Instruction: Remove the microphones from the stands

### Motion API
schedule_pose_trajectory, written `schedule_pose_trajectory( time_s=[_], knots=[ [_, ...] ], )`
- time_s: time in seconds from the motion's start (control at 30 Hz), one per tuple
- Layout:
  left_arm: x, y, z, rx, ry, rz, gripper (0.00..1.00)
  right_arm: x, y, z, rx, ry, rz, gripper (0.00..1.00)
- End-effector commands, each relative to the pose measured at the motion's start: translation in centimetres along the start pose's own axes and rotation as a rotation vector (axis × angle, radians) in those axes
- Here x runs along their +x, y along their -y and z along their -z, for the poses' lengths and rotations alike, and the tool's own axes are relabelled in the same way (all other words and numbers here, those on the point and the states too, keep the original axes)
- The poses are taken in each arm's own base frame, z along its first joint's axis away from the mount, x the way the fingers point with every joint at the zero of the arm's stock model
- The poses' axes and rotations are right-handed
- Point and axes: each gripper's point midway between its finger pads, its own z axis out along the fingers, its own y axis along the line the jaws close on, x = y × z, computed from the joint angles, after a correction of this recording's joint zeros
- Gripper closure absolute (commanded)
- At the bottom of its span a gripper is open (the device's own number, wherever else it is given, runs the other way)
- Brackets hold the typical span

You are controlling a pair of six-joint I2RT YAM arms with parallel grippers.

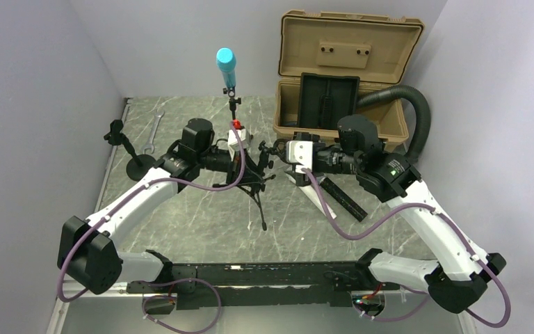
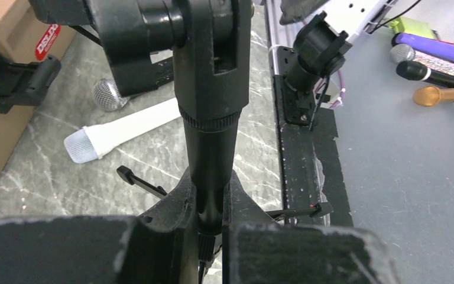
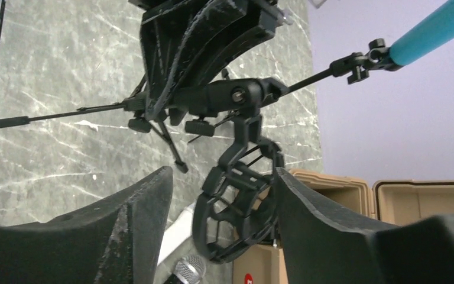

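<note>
Noted left gripper [image 2: 210, 234] shut tight on stand [image 2: 211, 142] post, presumably bracing it; right gripper [image 3: 221, 177] half open around empty shock mount [image 3: 204, 219], pinching nothing; cyan microphone [image 1: 225, 61] still clipped atop separate stand.

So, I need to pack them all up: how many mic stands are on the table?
3. A tripod stand mid-table with an empty shock mount, another stand behind it carrying the cyan microphone, and a round-base stand to its left. Others may be hidden.

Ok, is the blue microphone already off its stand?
No, the blue microphone sits upright on the top end of the stand.
</note>
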Motion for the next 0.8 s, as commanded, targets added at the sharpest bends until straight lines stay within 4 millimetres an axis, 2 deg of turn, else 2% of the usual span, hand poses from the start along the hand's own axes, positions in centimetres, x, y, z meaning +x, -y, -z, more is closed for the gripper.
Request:
schedule_pose_trajectory(
  time_s=[0.0, 0.2, 0.37, 0.6, 0.77],
  knots=[
    [-3.1, -1.0, 0.3, -0.044, 0.057, -0.111, 1.0, -0.8, 0.0, 0.4, 0.027, 0.041, 0.004, 0.32],
    [-0.8, -0.6, 1.5, -0.03, 0.04, -0.167, 1.0, -2.8, 1.2, 2.5, 0.098, 0.102, -0.054, 0.3],
    [1.2, 0.3, 3.6, -0.024, 0.028, -0.205, 1.0, -2.3, 1.3, 3.3, 0.129, 0.104, -0.081, 0.28],
    [3.7, 0.0, 7.9, -0.154, 0.016, -0.214, 1.0, -1.4, 1.3, 4.0, 0.157, 0.1, -0.105, 0.28],
    [4.8, -1.0, 11.4, -0.334, 0.049, -0.241, 1.0, -0.9, 1.3, 3.9, 0.163, 0.103, -0.121, 0.27]
  ],
)
